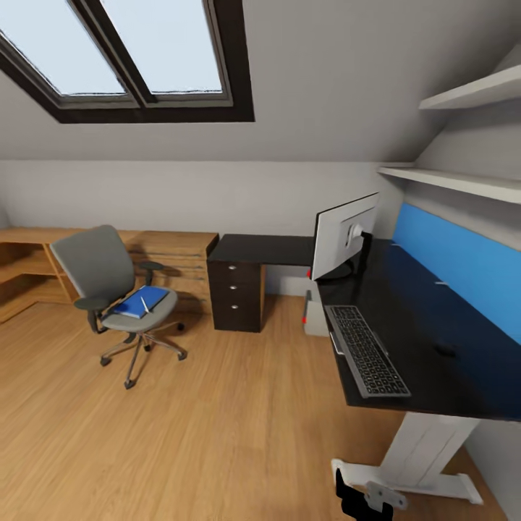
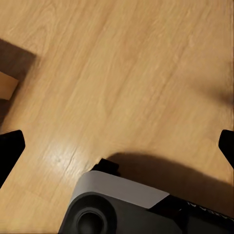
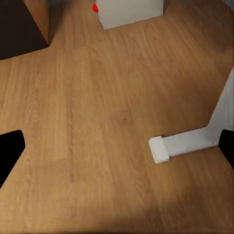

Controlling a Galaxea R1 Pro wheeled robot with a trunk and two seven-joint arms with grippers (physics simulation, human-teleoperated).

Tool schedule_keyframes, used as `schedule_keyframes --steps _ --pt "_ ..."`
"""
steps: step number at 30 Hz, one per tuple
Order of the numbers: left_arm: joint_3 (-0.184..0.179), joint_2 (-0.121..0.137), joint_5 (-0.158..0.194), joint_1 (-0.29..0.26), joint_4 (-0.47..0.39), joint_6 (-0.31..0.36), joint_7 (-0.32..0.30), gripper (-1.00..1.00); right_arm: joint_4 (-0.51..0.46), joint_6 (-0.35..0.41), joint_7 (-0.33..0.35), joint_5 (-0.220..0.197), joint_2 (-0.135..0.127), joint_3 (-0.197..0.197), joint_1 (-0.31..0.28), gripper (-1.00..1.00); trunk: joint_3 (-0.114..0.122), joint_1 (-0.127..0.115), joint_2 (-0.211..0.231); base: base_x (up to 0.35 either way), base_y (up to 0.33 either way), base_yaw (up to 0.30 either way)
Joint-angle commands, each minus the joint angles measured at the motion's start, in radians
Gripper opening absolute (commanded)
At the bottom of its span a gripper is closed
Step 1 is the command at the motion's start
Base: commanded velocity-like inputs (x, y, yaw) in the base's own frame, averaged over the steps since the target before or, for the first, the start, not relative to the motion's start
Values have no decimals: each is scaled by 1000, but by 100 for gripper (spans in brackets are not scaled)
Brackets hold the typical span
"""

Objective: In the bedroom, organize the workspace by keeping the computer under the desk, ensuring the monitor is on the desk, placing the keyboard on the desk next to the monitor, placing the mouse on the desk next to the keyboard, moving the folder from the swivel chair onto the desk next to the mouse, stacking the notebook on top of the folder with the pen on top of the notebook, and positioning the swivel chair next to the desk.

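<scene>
The left gripper (image 2: 117, 146) shows two dark fingertips (image 2: 9, 151) at opposite edges of its wrist view, the jaws wide apart with nothing between them but wooden floor (image 2: 126, 73) and the robot's own grey base (image 2: 117, 204) beneath; the right gripper (image 3: 119, 146) likewise has its jaws spread, empty, over floor, with the white foot of the desk (image 3: 187, 144) lying between them toward one fingertip, and the computer (image 3: 129, 10), its red dot showing, well ahead of the jaws and cut off by the frame edge.

The head view gives what the wrist cameras lack: the desk (image 1: 427, 347) with the monitor (image 1: 344, 235) standing on it and the keyboard (image 1: 367, 349) nearer the camera, off the monitor's back side; the swivel chair (image 1: 116, 289) stands well apart from the desk, the folder (image 1: 139, 302) on its seat; a thin pale pen (image 1: 145, 305) lies on the folder; a small dark shape on the desktop, perhaps the mouse (image 1: 445, 351), is hard to make out; the computer is mostly hidden under the desk.
</scene>
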Motion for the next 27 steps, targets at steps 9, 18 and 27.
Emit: schedule_keyframes --steps 9,18,27 --pt "-3 1 8 1 -2 -3 4 100 2 -3 8 -10 -1 -1 -1 100 -12 0 -1 -165 -305 -200" --pt "-4 -1 7 1 -2 -7 4 100 2 -3 8 -10 -1 -1 -1 100 -23 0 -1 -108 -204 -186" --pt "-3 -1 7 1 -2 -23 4 100 2 -3 8 -11 -1 -2 -1 100 2 -35 62 -8 -15 -54"
